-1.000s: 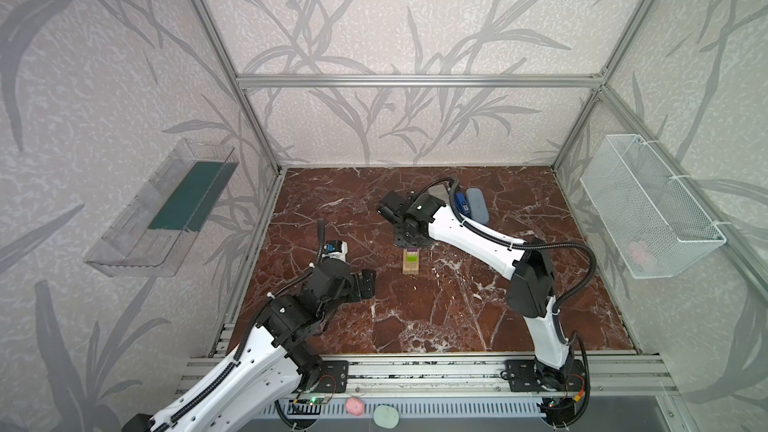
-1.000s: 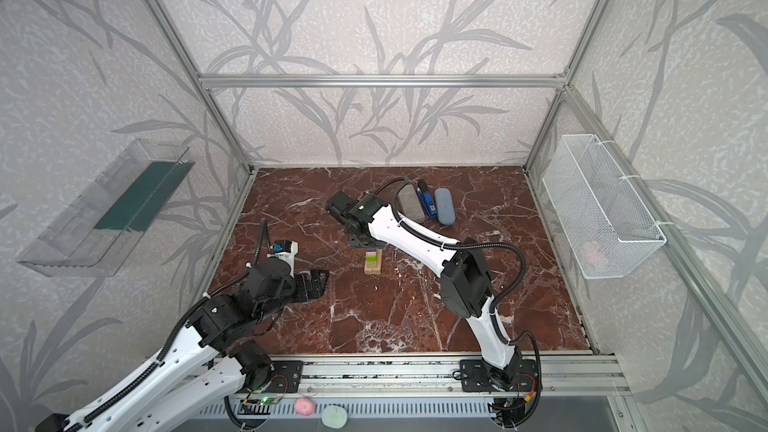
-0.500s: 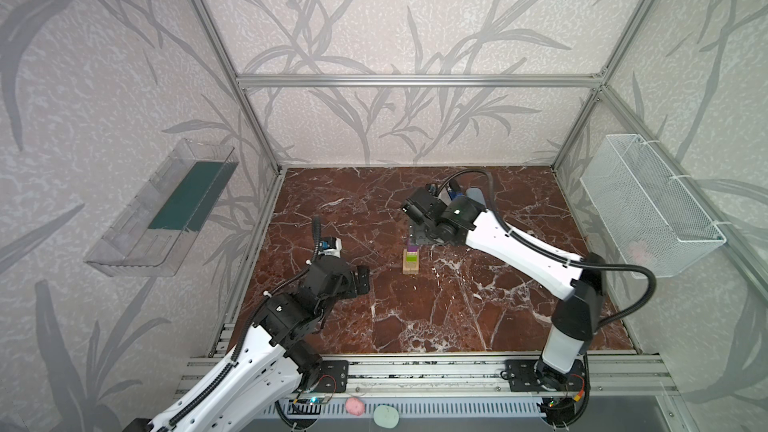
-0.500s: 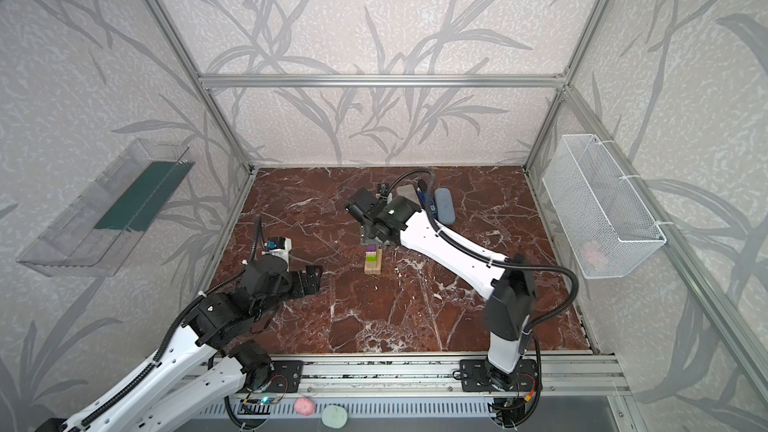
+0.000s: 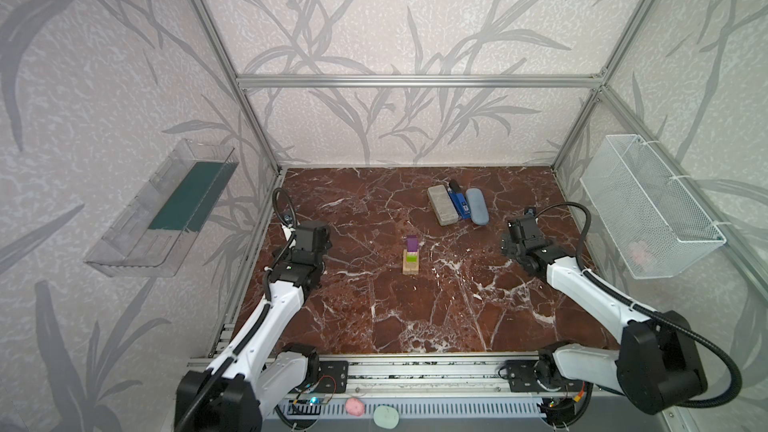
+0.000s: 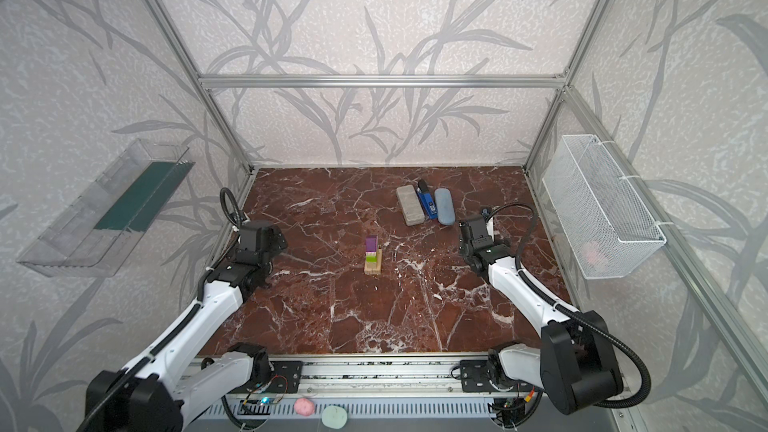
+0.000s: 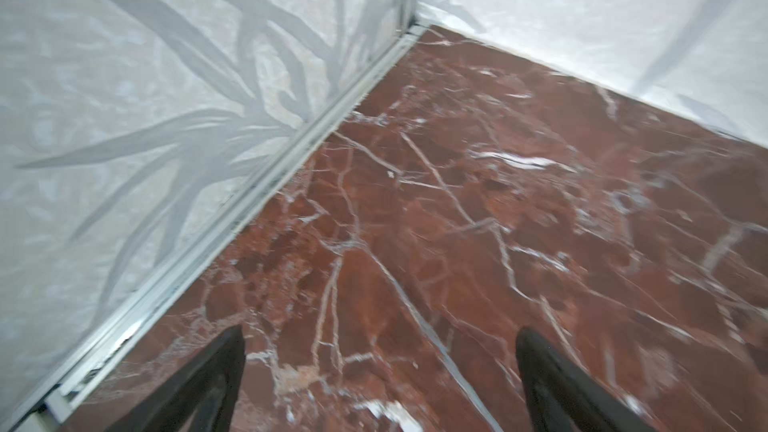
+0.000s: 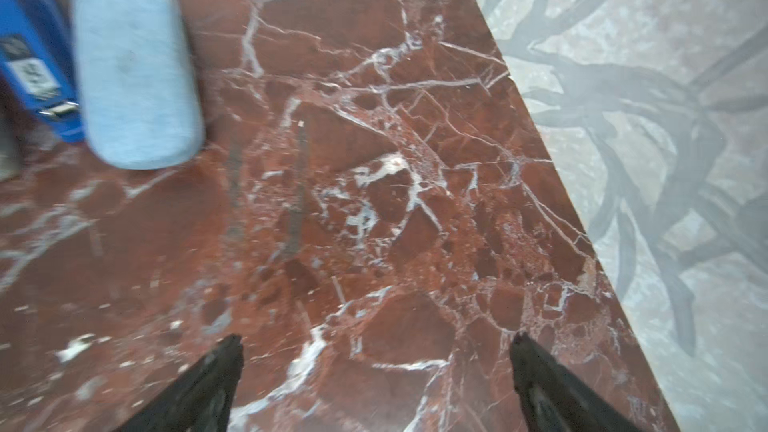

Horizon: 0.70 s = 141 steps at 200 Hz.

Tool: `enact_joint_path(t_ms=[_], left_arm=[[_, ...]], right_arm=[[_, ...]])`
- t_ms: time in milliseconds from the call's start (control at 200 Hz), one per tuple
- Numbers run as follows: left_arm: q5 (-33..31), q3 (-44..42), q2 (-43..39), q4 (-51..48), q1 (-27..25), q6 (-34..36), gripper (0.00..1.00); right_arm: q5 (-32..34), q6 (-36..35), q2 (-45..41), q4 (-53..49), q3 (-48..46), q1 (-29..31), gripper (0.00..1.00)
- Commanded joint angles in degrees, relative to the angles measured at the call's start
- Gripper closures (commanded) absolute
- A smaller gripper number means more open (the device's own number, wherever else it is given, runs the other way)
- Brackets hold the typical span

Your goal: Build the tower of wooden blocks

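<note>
- The tower stands near the middle of the worktop, purple block on top; you look finished.
- Your left gripper and right gripper both gape wide, empty.
- Keep them parked by the side edges, well clear of it.
- A second ago your right gripper hung over the tower; now it sits near the right edge.

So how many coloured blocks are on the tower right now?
2: a purple block at the very top, and a lime-green block just below it, both above the pale wood planks. Others may be hidden lower down.
</note>
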Motion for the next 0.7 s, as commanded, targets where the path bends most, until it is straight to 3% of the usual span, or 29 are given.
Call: enact_joint_path(t_ms=[0,110,190,350,485,520,580,620,700], left_arm=[[-3.65,-5.86,3.27,17.57,2.63,9.54,0.02],[1.49,-13.68,8.11,37.63,2.76,13.87,0.01],[6.13,-16.89,13.99,51.54,2.95,17.98,0.01],[14.54,-17.42,20.18,61.54,4.05,19.47,0.01],[20.62,-19.89,30.03,76.53,3.97,22.91,0.01],[20.06,-19.24,29.70,74.31,3.70,22.91,0.01],[18.35,-14.81,27.56,61.95,3.77,21.26,0.01],[17.44,-12.91,27.08,57.91,3.90,20.47,0.01],[17.94,-13.92,28.14,61.98,4.25,20.73,0.01]], right_arm=[[-0.71,-7.74,1.21,22.72,-5.04,-3.50,0.01],[-8.91,-9.76,4.37,38.45,-11.72,-7.13,0.01],[-14.13,-10.51,6.76,43.05,-12.49,-8.49,0.01],[-25.19,-13.58,11.19,57.23,-15.97,-9.17,0.01],[-32.24,-16.83,19.62,76.93,-20.74,-9.11,0.01],[-31.58,-16.44,17.05,69.96,-19.12,-9.11,0.01],[-30.93,-16.93,15.52,58.83,-14.97,-8.74,0.01],[-29.41,-17.31,15.95,59.60,-15.19,-7.90,0.01],[-28.65,-17.62,18.33,67.64,-17.15,-7.65,0.01]])
